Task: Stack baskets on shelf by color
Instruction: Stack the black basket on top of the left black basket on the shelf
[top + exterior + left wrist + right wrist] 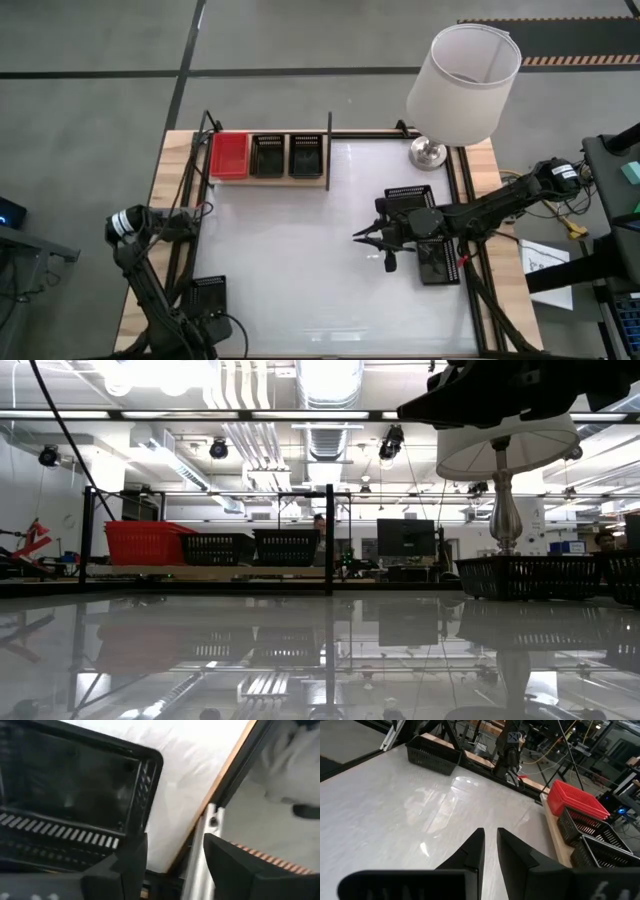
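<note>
**Three baskets on the shelf, three loose on the table**

The shelf (268, 180) lies at the table's far left, a light-wood board inside a black frame with an upright divider at its right end. On it stand three baskets in a row, side by side: a red basket (229, 154) at the left, then a black basket (267, 155), then a second black one (305, 155) next to the divider.

Three more black baskets lie off the shelf. One (408, 193) sits right of centre on the white table (300, 260), partly under the right arm. Another (436, 262) lies nearer the front by the right frame rail. The last (210, 295) is at the front left corner, beside the left arm.

The right gripper (365, 237) hangs above the table's middle, empty, its fingers nearly pressed together with a thin gap between them. The left gripper (175, 865) is moving at the front left edge, fingers spread, holding nothing.

A lamp (462, 85) stands at the far right corner.
</note>
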Available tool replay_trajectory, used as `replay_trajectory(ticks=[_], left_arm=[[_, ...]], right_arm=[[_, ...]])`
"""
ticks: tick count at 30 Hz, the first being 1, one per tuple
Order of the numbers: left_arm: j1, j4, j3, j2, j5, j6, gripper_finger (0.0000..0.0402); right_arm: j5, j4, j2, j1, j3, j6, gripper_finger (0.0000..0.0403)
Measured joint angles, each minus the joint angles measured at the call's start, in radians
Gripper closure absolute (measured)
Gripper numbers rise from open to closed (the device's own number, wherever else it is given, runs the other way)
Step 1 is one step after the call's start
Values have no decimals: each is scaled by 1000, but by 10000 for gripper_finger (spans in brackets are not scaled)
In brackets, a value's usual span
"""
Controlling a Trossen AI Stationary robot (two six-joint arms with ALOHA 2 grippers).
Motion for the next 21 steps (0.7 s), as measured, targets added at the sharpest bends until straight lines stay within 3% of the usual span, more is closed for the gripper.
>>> replay_trajectory(ticks=[14, 17, 21], left_arm=[[-10, 48, -166, 0, -2, 115, 228], [-9, 70, -171, -1, -13, 166, 260], [-8, 72, -171, -2, -13, 194, 336]], right_arm=[[0, -25, 1, 0, -2, 24, 360], [0, -27, 1, 0, -2, 27, 360], [0, -32, 1, 0, -2, 27, 360]])
